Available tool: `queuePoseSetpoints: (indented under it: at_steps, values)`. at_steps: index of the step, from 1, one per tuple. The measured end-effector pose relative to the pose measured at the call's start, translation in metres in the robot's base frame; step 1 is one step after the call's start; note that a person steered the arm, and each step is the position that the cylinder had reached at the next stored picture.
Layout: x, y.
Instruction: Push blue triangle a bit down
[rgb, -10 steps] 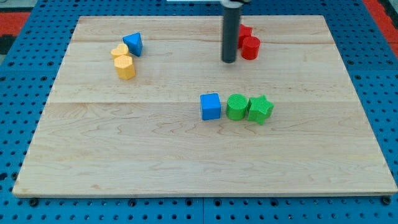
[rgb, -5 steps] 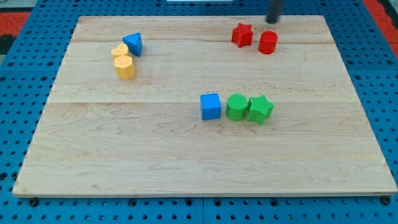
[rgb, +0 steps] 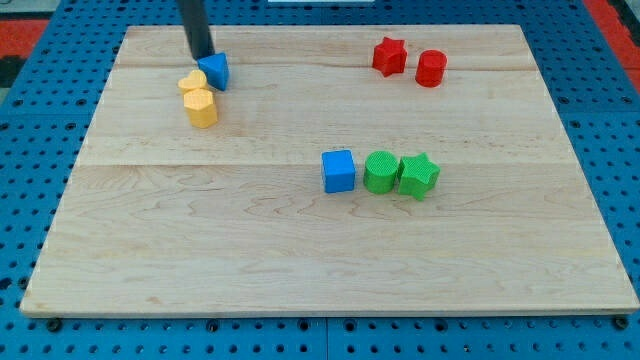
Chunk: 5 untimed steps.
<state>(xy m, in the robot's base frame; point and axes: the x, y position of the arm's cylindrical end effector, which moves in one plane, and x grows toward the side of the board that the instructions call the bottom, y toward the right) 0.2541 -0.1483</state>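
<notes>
Camera view | blue triangle (rgb: 214, 70) upper left of frame, touching yellow blocks (rgb: 197, 97) | my tip (rgb: 202, 56) at its upper-left edge | no claw, bare rod | downward push not yet visibly done

Wooden board (rgb: 300, 260) on blue pegboard (rgb: 30, 150).

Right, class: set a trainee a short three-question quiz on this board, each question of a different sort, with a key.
1. True or false: my tip is at the upper left of the blue triangle.
2. How many green blocks are there?
3. Which block lies nearest the blue cube? A red star; B green cylinder; C yellow heart.

Key: 1 true; 2 two, the cylinder and the green star; 3 B.
</notes>
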Motion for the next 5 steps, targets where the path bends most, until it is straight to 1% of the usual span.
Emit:
queuePoseSetpoints:
  at_steps: [1, 2, 3, 4, 5]
  values:
    - [0.003, 0.014]
    - [0.020, 0.020]
    - [0.020, 0.016]
    - [0.053, 0.055]
    - [0.141, 0.081]
